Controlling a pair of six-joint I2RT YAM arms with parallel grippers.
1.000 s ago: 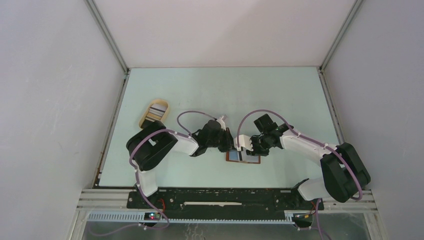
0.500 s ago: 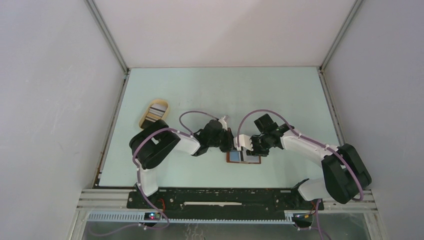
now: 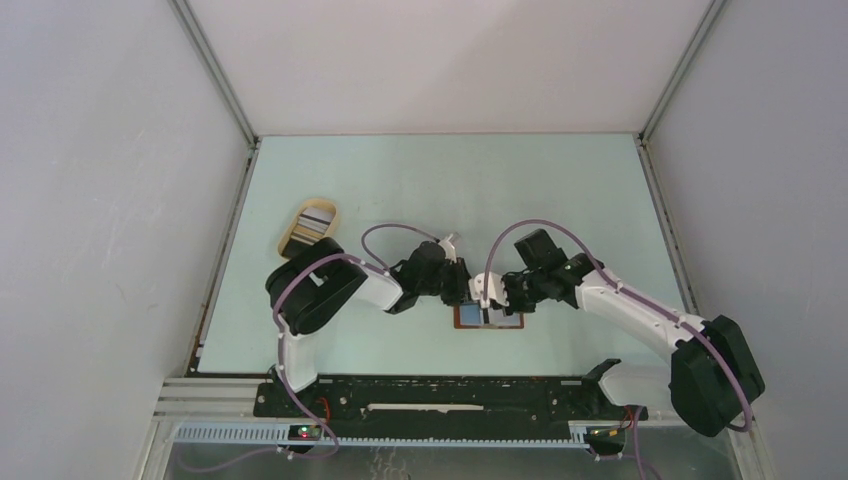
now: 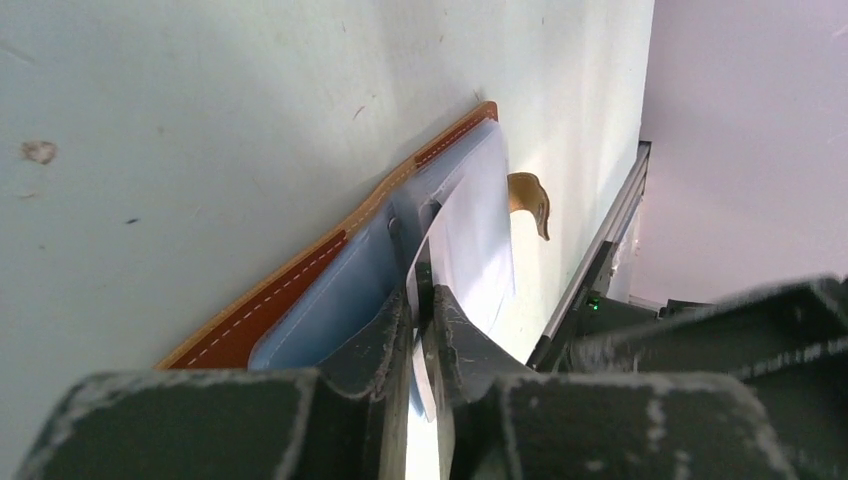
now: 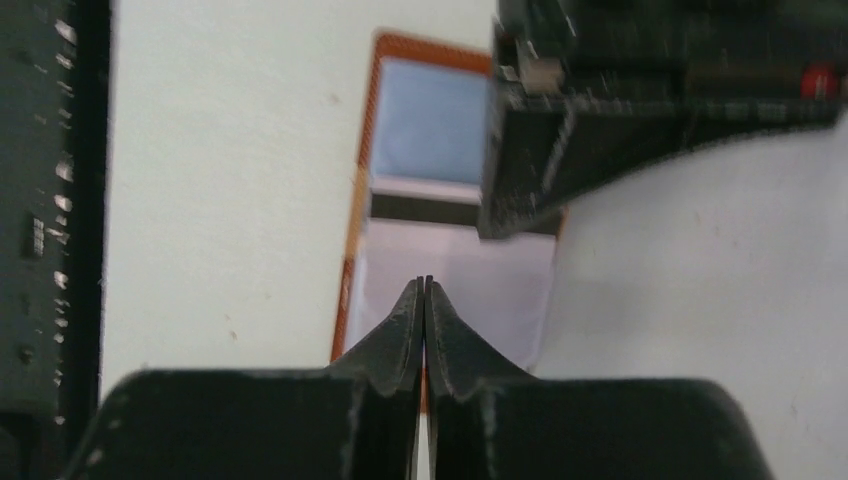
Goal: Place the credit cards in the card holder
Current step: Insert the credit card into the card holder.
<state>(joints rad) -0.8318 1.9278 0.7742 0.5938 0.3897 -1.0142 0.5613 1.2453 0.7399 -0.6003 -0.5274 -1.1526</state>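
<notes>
I pinch a whitish card point(image 4: 475, 220) in the left gripper point(image 4: 422, 288), its edge at the card holder point(image 4: 260, 320). The right gripper point(image 5: 425, 283) hangs above, closed and empty. More cards point(image 3: 316, 220) lie in the tray point(image 3: 290, 242), well left of the holder.

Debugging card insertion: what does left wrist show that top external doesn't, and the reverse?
Only left wrist: left gripper pinched on a thin white card, held edge-on; small tan clasp tab past the holder's far end. Only top external: oval tan tray with more cards, both arms. Both: reddish-brown leather card holder lying open on the pale green table.
</notes>
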